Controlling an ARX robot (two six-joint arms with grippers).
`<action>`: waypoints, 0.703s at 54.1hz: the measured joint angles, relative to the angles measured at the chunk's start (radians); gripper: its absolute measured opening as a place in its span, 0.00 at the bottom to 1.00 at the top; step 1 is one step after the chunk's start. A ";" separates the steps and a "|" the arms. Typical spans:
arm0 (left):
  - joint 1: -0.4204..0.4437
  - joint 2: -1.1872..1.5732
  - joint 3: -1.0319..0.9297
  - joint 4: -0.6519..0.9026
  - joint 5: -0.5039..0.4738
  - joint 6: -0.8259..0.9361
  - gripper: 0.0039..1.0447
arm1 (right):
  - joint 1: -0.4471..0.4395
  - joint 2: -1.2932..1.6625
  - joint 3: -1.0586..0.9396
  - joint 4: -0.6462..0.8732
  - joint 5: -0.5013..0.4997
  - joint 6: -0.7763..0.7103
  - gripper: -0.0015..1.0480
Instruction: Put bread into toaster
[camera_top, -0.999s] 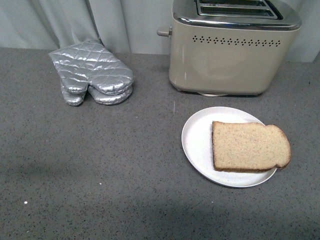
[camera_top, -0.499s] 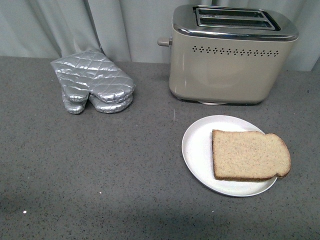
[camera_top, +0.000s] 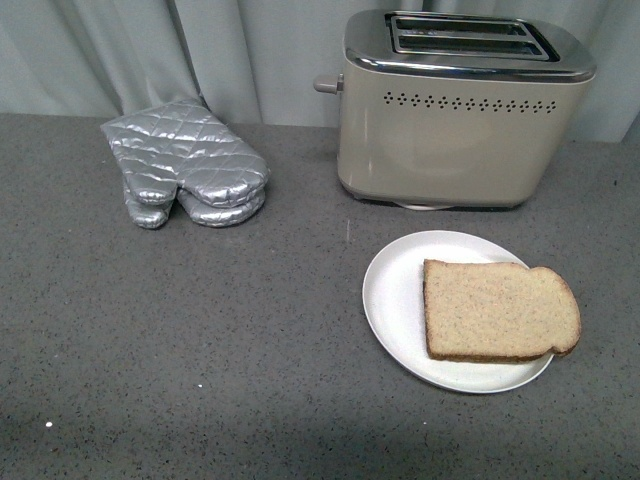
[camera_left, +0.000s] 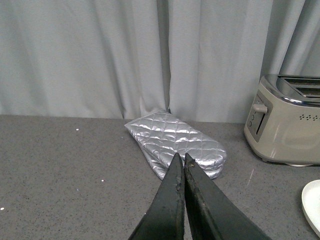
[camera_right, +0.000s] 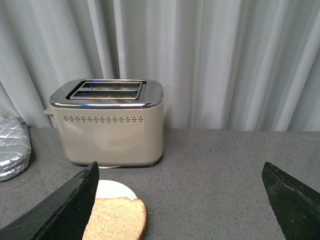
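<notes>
**A:** How do our pincers stand?

**B:** Our left gripper (camera_left: 181, 159) has its two dark fingers pressed together tip to tip, and we see nothing between them. It hangs over the grey counter (camera_top: 200, 340) and points toward the silver oven mitts (camera_left: 175, 142).

**A:** And our right?

**B:** Our right gripper (camera_right: 180, 167) is spread wide and holds nothing. It faces the toaster (camera_top: 460, 120), and the counter shows between its fingers.

**A:** Where is the bread?

**B:** The bread (camera_top: 498, 310) lies flat on the white plate (camera_top: 395, 300), to our right of the counter's middle. Its rounded end points right and reaches just past the rim.

**A:** And the toaster?

**B:** It stands upright behind the plate, near it but apart. Its chrome slots face up and its lever knob is on its left side. We see the mitts stacked well to its left, by the pale curtain (camera_top: 100, 50).
</notes>
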 joint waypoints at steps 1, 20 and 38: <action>0.000 -0.010 0.000 -0.010 0.000 0.000 0.03 | 0.000 0.000 0.000 0.000 0.000 0.000 0.91; 0.000 -0.182 0.000 -0.177 0.000 0.000 0.03 | 0.000 0.000 0.000 0.000 0.000 0.000 0.91; 0.000 -0.270 0.000 -0.265 0.000 0.000 0.03 | 0.000 0.000 0.000 0.000 0.000 0.000 0.91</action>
